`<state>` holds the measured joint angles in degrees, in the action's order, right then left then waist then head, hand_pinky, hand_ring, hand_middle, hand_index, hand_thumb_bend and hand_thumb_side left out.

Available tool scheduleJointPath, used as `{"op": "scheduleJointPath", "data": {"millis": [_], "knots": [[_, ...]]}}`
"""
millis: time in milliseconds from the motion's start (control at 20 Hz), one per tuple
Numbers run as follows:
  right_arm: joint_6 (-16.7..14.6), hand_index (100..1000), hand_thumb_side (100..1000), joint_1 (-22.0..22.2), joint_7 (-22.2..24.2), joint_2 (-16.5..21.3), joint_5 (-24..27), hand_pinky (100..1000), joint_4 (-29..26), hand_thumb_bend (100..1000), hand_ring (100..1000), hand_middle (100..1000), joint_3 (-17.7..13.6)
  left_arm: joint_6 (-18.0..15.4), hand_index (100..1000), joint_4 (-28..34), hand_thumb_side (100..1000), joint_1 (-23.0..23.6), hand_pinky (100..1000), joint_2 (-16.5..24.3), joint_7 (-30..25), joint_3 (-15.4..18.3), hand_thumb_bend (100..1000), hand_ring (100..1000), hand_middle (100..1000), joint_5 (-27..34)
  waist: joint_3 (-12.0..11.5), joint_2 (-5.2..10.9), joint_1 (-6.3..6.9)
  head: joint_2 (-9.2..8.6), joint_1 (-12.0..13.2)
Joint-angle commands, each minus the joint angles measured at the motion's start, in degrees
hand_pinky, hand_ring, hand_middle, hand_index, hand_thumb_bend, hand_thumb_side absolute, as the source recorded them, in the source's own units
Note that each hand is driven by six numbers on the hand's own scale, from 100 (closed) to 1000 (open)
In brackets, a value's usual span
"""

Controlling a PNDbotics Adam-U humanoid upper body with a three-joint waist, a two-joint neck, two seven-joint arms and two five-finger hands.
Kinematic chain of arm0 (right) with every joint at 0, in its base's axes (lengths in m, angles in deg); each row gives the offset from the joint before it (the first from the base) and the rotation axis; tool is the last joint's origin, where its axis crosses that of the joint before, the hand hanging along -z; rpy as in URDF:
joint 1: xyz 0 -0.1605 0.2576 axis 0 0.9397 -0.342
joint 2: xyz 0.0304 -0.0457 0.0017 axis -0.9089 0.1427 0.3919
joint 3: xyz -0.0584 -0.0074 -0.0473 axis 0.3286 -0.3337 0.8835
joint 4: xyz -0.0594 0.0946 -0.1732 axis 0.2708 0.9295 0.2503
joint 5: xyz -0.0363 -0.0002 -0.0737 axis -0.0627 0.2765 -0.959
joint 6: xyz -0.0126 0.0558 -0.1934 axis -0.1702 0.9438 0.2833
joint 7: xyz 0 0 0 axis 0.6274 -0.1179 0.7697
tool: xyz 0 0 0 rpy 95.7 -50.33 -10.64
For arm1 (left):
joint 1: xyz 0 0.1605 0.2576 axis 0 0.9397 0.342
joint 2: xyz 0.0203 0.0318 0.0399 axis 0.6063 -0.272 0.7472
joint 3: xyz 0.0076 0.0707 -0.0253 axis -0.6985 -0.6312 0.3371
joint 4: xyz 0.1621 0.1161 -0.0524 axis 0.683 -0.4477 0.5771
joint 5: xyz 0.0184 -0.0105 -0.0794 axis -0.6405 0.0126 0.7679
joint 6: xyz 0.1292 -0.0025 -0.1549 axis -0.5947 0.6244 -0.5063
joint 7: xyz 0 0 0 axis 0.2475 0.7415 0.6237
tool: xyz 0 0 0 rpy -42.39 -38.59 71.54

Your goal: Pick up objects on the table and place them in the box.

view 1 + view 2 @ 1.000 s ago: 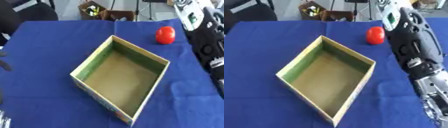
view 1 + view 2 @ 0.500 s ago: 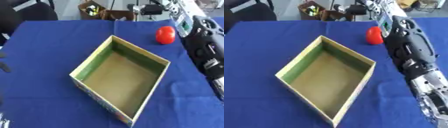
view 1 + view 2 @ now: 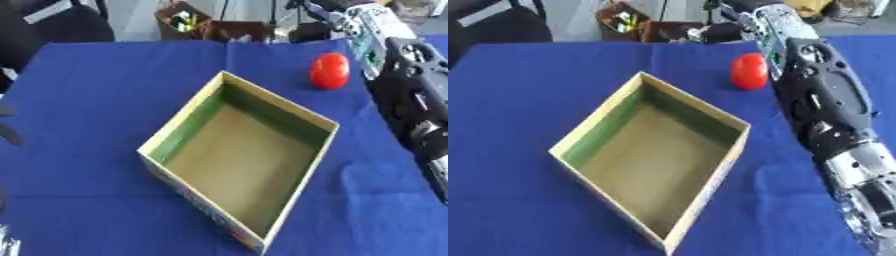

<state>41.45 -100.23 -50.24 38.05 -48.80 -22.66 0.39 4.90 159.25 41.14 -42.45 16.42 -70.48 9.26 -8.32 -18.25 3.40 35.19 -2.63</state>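
A red round object (image 3: 330,70) lies on the blue tablecloth at the far right, a little beyond the box's far corner. The open cardboard box (image 3: 188,118) sits in the middle, turned like a diamond, with nothing inside. My right arm (image 3: 820,100) runs up the right side past the red object. Its hand (image 3: 732,7) is over the table's far edge, above and behind the red object and not touching it. My left hand (image 3: 10,134) shows only as dark straight fingertips at the left edge, holding nothing.
A brown carton (image 3: 188,22) with small items stands on the floor past the far edge. Dark chairs (image 3: 52,30) stand at the far left. Blue cloth (image 3: 87,75) covers the table around the box.
My right arm has come down, bringing its hand lower behind the red object. The box, the red object and my left hand have not moved.
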Motion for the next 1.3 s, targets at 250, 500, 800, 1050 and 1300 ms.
{"op": "scheduleJointPath", "data": {"millis": [250, 500, 800, 1050, 1300], "knots": [[-1.5, 912, 1000, -1.3, 3.7, 2.5, 0.8, 822, -1.0, 582, 836, 834, -2.3, 0.1, 710, 1.1, 933, -0.1, 279, 1.1, -0.1, -0.2, 100, 543, 589, -0.2, 0.3, 1.19, 0.02, -0.11, 0.5], [-2.4, 918, 1000, -1.4, 6.5, 3.9, 2.6, 827, -1.3, 623, 842, 841, -2.3, 0.1, 710, 1.1, 932, 0.0, 279, 1.2, -0.1, -0.1, 100, 544, 589, -0.3, 0.5, 1.17, -0.01, -0.11, 0.8], [-4.7, 937, 822, -1.1, 11.0, 5.3, 5.4, 835, -0.6, 649, 849, 839, -2.9, 0.1, 709, 1.1, 932, 0.0, 279, 1.3, -0.2, -0.1, 100, 544, 588, -0.4, 0.4, 1.03, 0.02, -0.17, 1.0], [-7.1, 969, 585, -0.9, 15.4, 6.1, 7.7, 850, 2.0, 772, 861, 850, -2.8, 0.1, 709, 1.1, 932, -0.2, 278, 1.4, -0.3, -0.2, 100, 543, 588, -0.3, 0.4, 0.87, 0.01, -0.25, 1.1], [-8.1, 980, 422, -1.0, 19.9, 6.4, 8.8, 866, 2.7, 724, 870, 851, -2.4, 0.1, 710, 1.1, 932, -0.2, 278, 1.4, -0.4, -0.2, 100, 543, 588, -0.3, 0.4, 0.86, 0.09, -0.28, 1.0]]}}
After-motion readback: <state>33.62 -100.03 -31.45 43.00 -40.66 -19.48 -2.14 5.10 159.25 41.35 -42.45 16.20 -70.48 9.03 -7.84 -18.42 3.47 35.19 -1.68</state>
